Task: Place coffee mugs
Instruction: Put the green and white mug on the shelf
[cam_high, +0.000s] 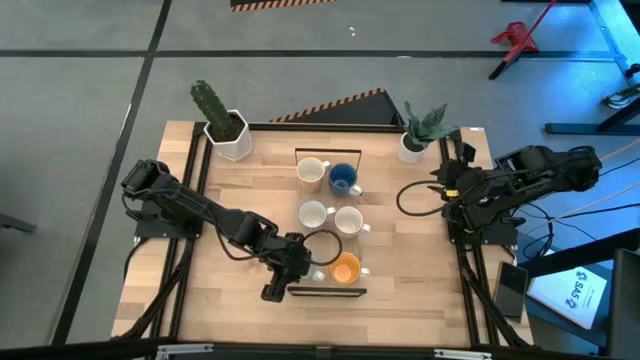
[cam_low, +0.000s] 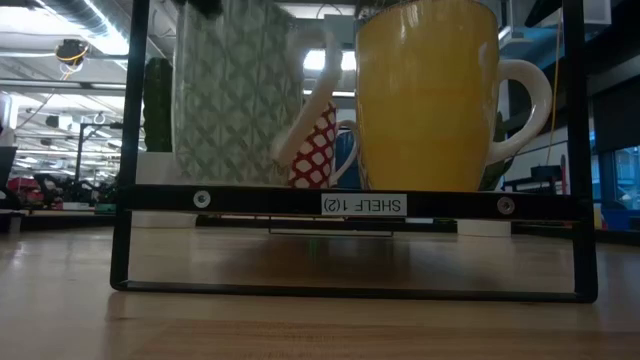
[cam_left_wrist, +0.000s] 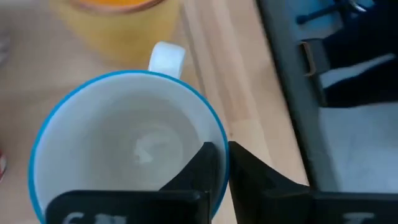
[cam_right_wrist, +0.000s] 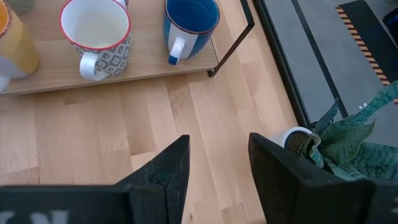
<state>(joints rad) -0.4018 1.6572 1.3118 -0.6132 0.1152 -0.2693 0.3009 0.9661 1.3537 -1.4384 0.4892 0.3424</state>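
Left claw (cam_high: 300, 262) is at the near end of the shelf (cam_high: 327, 291) on the desk (cam_high: 420, 290), pinching the rim of a blue-rimmed mug (cam_left_wrist: 127, 146): one finger inside the bowl, the other outside against the wall, jaws nearly closed on the ceramic. That mug sits just beside the orange mug (cam_high: 345, 268), handle toward it. In the low view both stand on the shelf board, labelled SHELF 1(2)

Other mugs: two white ones (cam_high: 314, 213) mid-shelf, a white one (cam_high: 311, 171) and a blue mug (cam_high: 343, 178) at the far end

Handling, my read: glazed ceramic, rigid, fairly heavy for a rim pinch, slippery and chippable. The rim-wall grip works but gives little contact; the mug may swing or slip if tilted, so keep it upright and set it down gently. Handle is the alternative hold, harder to reach here with the orange mug so close

Right claw (cam_right_wrist: 217, 165) waits over bare desk near the plant pot (cam_right_wrist: 297, 140), fingers apart, empty
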